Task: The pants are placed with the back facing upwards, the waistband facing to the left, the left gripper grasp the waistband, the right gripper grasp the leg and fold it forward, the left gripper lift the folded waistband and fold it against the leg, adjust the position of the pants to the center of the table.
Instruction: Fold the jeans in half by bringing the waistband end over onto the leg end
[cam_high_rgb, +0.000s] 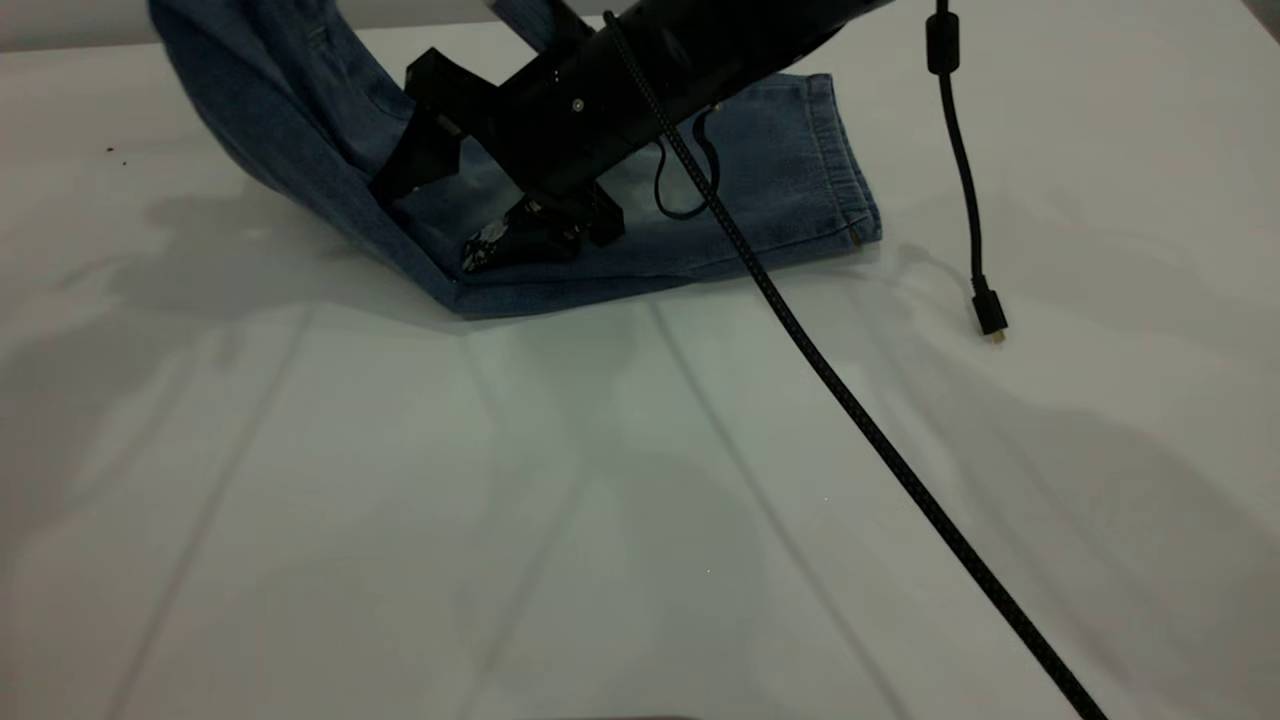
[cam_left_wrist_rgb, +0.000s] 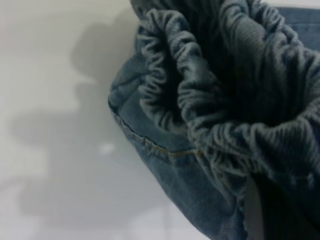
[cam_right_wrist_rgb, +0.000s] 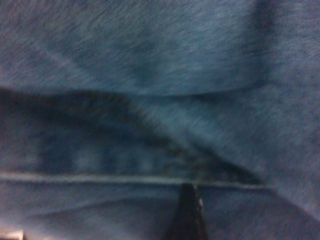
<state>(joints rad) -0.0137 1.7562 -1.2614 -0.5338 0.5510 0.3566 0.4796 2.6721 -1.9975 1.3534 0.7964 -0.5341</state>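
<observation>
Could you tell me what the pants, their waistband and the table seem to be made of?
The pants look like blue denim: woven twill texture, pale faded patches, tan stitching at the hem. The waistband appears to be the same denim gathered over elastic, judging by its tight ruffles. The table looks like a smooth white-grey sheet, perhaps laminate or coated board; soft reflections suggest a slight sheen.

pants (cam_high_rgb: 780, 190) lie at the table's (cam_high_rgb: 400, 500) far side, their left part raised off it, leg hem flat to the right | a gripper (cam_high_rgb: 520, 235), probably the right gripper, rests on the pants near the fold | waistband (cam_left_wrist_rgb: 210, 100) held above the table | loose cable (cam_high_rgb: 965, 180) hangs right of the pants
</observation>
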